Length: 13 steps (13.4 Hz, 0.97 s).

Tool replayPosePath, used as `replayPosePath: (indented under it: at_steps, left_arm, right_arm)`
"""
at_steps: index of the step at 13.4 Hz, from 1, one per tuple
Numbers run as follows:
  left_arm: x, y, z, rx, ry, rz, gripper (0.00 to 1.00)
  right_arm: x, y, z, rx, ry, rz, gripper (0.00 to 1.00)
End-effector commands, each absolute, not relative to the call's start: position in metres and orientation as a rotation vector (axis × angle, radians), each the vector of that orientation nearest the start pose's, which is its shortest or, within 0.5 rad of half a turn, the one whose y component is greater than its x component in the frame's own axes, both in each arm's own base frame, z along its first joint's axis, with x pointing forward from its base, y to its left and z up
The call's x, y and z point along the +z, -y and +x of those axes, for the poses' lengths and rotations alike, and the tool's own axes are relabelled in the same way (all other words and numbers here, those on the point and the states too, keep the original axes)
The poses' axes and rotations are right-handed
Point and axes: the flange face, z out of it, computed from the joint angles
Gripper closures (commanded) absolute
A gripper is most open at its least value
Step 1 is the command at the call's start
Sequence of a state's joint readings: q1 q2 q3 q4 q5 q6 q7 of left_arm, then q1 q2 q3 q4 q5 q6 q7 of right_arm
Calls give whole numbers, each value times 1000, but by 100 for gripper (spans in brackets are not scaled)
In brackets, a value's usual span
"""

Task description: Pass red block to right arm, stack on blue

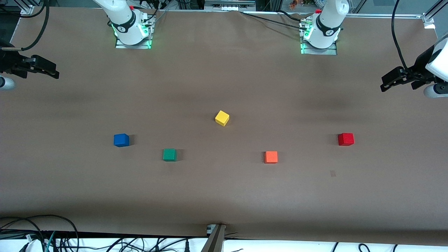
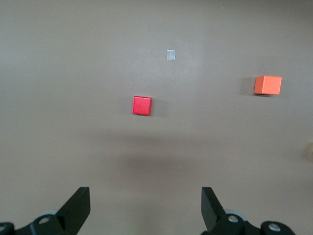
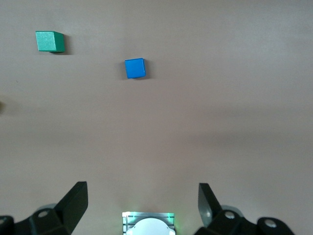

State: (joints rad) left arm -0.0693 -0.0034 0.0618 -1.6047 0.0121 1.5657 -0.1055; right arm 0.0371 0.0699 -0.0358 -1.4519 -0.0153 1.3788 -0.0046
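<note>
The red block (image 1: 345,139) (image 2: 142,105) sits on the brown table toward the left arm's end. The blue cube (image 1: 121,140) (image 3: 135,68) sits toward the right arm's end, about as near to the front camera as the red one. My left gripper (image 1: 385,83) (image 2: 145,200) hangs high at the left arm's end of the table, open and empty, well apart from the red block. My right gripper (image 1: 55,71) (image 3: 143,196) hangs high at the right arm's end, also open and empty, away from the blue cube.
A green cube (image 1: 169,154) (image 3: 49,41) lies beside the blue one, nearer the front camera. An orange cube (image 1: 271,156) (image 2: 267,84) lies between green and red. A yellow cube (image 1: 222,118) sits mid-table. A small tape patch (image 1: 333,173) marks the table near the red block.
</note>
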Motion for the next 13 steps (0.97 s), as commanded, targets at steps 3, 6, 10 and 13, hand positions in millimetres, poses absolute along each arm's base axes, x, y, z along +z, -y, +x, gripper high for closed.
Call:
replayPosePath:
  at_steps: [3,6,10,13]
  left_arm:
    - [619,4,561,18,123,-3148,0]
    - [619,5,561,20,123,-3148,0]
    - [619,5,561,20,123,-3148,0]
    - [619,5,561,20,123,-3145,0]
  right_arm:
    - [630,3,559,216,16,-3149,0]
    - [629,4,559,220,16,-3148,0]
    - [630,3,559,215,16,-3149,0]
    - [629,5,559,218,12,-3149,0]
